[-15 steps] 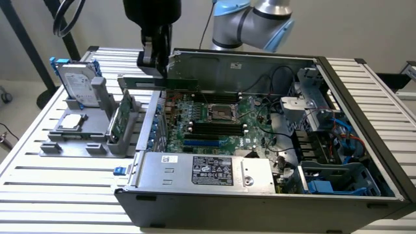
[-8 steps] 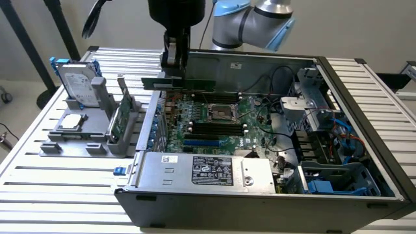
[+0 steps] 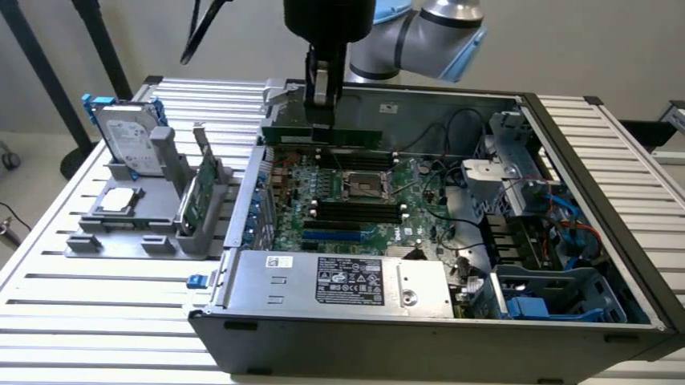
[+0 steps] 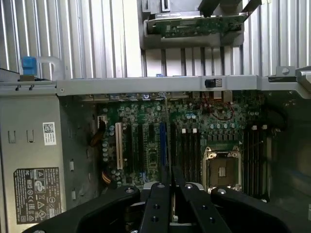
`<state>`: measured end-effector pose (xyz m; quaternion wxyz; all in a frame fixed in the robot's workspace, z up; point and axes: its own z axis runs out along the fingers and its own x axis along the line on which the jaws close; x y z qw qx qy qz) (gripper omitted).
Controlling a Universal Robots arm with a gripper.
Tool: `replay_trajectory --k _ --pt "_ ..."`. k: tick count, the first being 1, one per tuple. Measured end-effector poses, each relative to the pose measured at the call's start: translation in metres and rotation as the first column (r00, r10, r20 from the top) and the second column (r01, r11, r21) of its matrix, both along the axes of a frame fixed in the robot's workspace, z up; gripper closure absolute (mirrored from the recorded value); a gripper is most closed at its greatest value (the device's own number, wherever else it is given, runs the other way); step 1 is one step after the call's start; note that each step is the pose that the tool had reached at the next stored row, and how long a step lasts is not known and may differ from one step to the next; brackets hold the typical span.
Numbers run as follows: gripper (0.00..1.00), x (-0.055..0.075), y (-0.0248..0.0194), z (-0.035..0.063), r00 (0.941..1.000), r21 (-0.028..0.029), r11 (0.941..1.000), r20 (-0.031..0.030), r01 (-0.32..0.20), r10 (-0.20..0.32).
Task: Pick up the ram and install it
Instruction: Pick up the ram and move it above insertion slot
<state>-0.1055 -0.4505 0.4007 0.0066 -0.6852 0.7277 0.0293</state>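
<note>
1. Surface (image 3: 86, 321): slatted metal top that carries everything below.
2. Computer case (image 3: 428, 337): lies on its side with the cover off. It takes up the exterior view's right and middle.
3. Motherboard (image 3: 294, 200): lies flat on the case floor.
4. Rack (image 3: 139, 224): grey and stands on the surface at the exterior view's left, outside the case. It holds a hard drive (image 3: 128, 140) upright.
5. Tool (image 3: 322, 120): hangs over the far end of the motherboard. Its fingers are pressed together on the ram.
6. Ram (image 3: 354, 135): a dark green stick pinched in the tool. It is held level above the board and is not seated in any slot.
7. Memory slots (image 3: 358, 212): black and empty, just beside the processor socket (image 3: 364, 184) on the side nearer the exterior camera.

Key relation: the ram's long axis runs across the exterior view, parallel to the slots. The slots lie lower than the ram and on the socket's other side. In the wrist view the pinch line of the tool (image 4: 171, 187) points along the slot rows.
</note>
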Motion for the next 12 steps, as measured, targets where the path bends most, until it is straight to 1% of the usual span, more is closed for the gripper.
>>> replay_trajectory --k 2,6,12 --pt "0.87 0.004 0.0062 -0.0013 1.0 -0.0028 1.0 0.0014 0.0 0.0" --pt "0.87 0.01 0.0221 -0.0044 1.0 -0.0078 1.0 0.0047 0.0 0.0" --pt "0.87 0.022 0.0461 -0.0088 1.0 -0.0128 0.9999 0.0061 0.0 0.0"
